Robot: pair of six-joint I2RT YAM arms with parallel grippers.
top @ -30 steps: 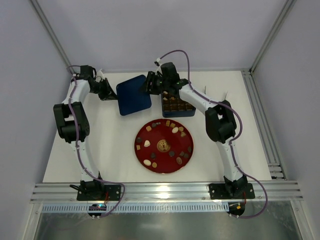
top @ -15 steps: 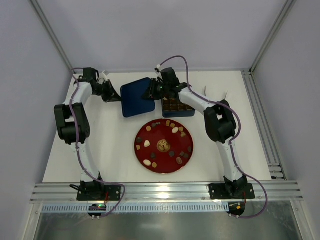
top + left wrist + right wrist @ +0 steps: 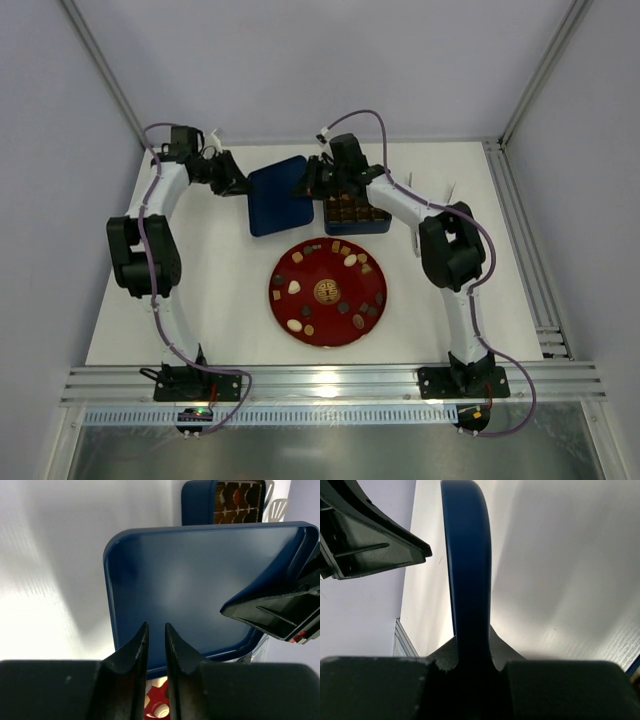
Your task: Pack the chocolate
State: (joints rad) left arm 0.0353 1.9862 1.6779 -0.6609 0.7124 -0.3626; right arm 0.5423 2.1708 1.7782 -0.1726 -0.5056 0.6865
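Observation:
Several chocolates (image 3: 350, 260), brown and cream, lie on the red plate (image 3: 312, 272). More brown pieces fill the dark-blue tin (image 3: 385, 226) at the back; the tin also shows in the left wrist view (image 3: 200, 502). My right gripper (image 3: 310, 182) is shut on the right rim of the blue lid (image 3: 280, 195) and holds it beside the tin's left edge. The rim runs between its fingers (image 3: 472, 645). My left gripper (image 3: 238, 186) is at the lid's left edge, fingers nearly together with nothing between them (image 3: 156, 626), and the lid (image 3: 200, 590) spreads out beyond them.
White table with metal frame rails along the right side (image 3: 525, 250) and the front edge (image 3: 330, 380). The right gripper's body (image 3: 272, 611) shows at the lid's far rim in the left wrist view. A cream chocolate (image 3: 161, 710) on the plate shows below the lid.
The lid has moved right, toward the tin, carried by my right gripper. My left gripper has followed it rightward and stays at its left edge.

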